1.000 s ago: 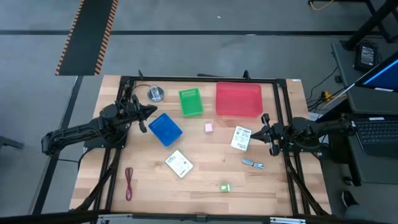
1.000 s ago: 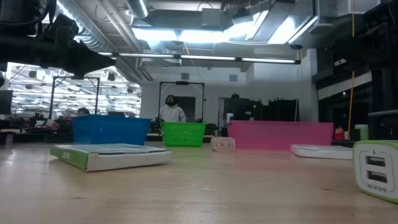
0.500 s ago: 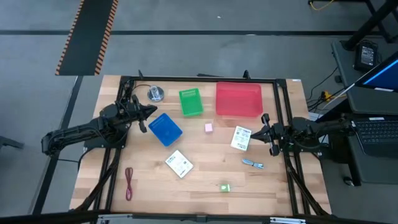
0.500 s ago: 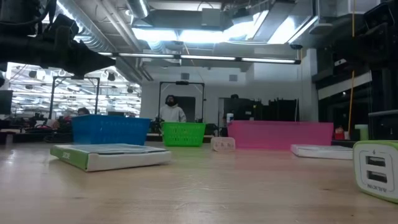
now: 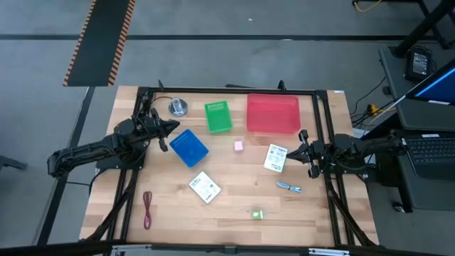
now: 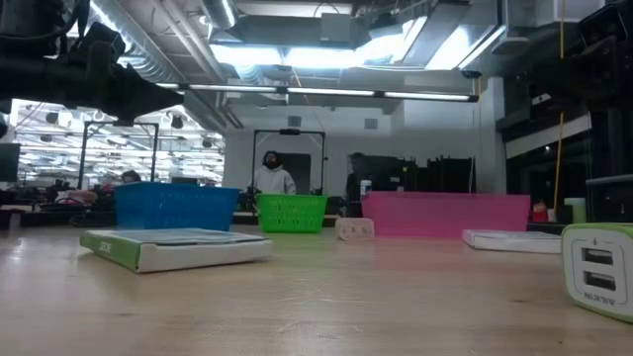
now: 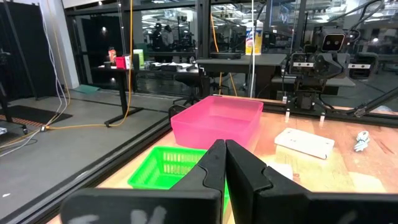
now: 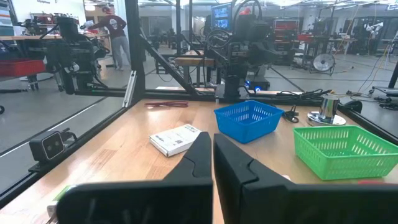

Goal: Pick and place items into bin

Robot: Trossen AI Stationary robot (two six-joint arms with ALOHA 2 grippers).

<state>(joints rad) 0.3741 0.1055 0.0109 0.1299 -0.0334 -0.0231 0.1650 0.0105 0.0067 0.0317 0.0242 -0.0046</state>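
Two white green-printed packets [image 5: 205, 187] [image 5: 276, 157] lie flat on the wooden table. With them lie a pink cube [image 5: 239, 146], a green block [image 5: 257, 213], a blue-silver piece [image 5: 288, 187] and a dark red cord [image 5: 148, 208]. A blue bin [image 5: 188, 147], a green bin [image 5: 218, 117] and a pink bin [image 5: 273, 114] stand toward the far side. My left gripper [image 5: 175, 126] is shut and hovers level at the blue bin's far left corner. My right gripper [image 5: 293, 151] is shut too, level, just right of the right-hand packet. Neither touches anything.
A round silver metal object [image 5: 177, 107] sits at the far left beside the green bin, and a black cable [image 8: 289, 113] lies near it. A black frame [image 5: 323, 114] runs around the table. Bare wood lies along the near edge [image 5: 213, 227]. People stand in the room beyond [image 6: 271, 176].
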